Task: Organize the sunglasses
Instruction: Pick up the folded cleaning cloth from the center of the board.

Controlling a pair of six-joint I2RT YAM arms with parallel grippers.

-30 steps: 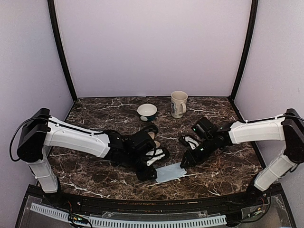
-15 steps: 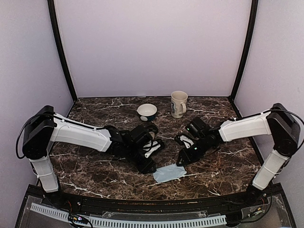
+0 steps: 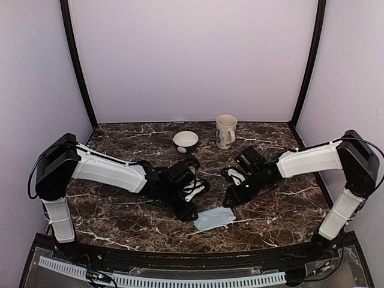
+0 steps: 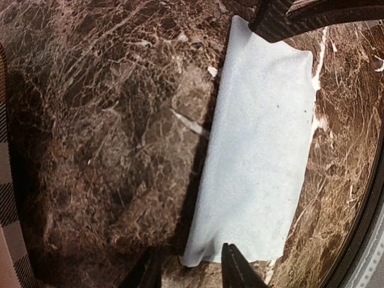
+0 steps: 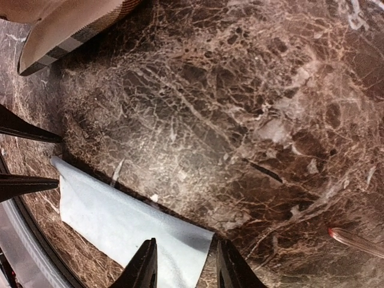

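Only the tip of the sunglasses' arm shows, at the right edge of the right wrist view. A light blue cloth (image 3: pixel 214 219) lies flat on the marble table near the front edge. My left gripper (image 3: pixel 187 211) is open and low at the cloth's left end. In the left wrist view the gripper (image 4: pixel 189 271) has its jaws astride a corner of the cloth (image 4: pixel 258 150). My right gripper (image 3: pixel 231 201) is open at the cloth's right end. In the right wrist view the gripper (image 5: pixel 187 265) has its jaws astride the cloth's corner (image 5: pixel 120 222). Neither gripper holds anything.
A checked oblong case shows at the left edge of the left wrist view (image 4: pixel 7 210) and at the top left of the right wrist view (image 5: pixel 72 24). A white bowl (image 3: pixel 185 141) and a cream mug (image 3: pixel 225 131) stand at the back. The table's front rim (image 3: pixel 198 258) is close to the cloth.
My right gripper has moved left and down to the cloth's right end. My left gripper has drawn back slightly from the front edge. The cloth has barely moved.
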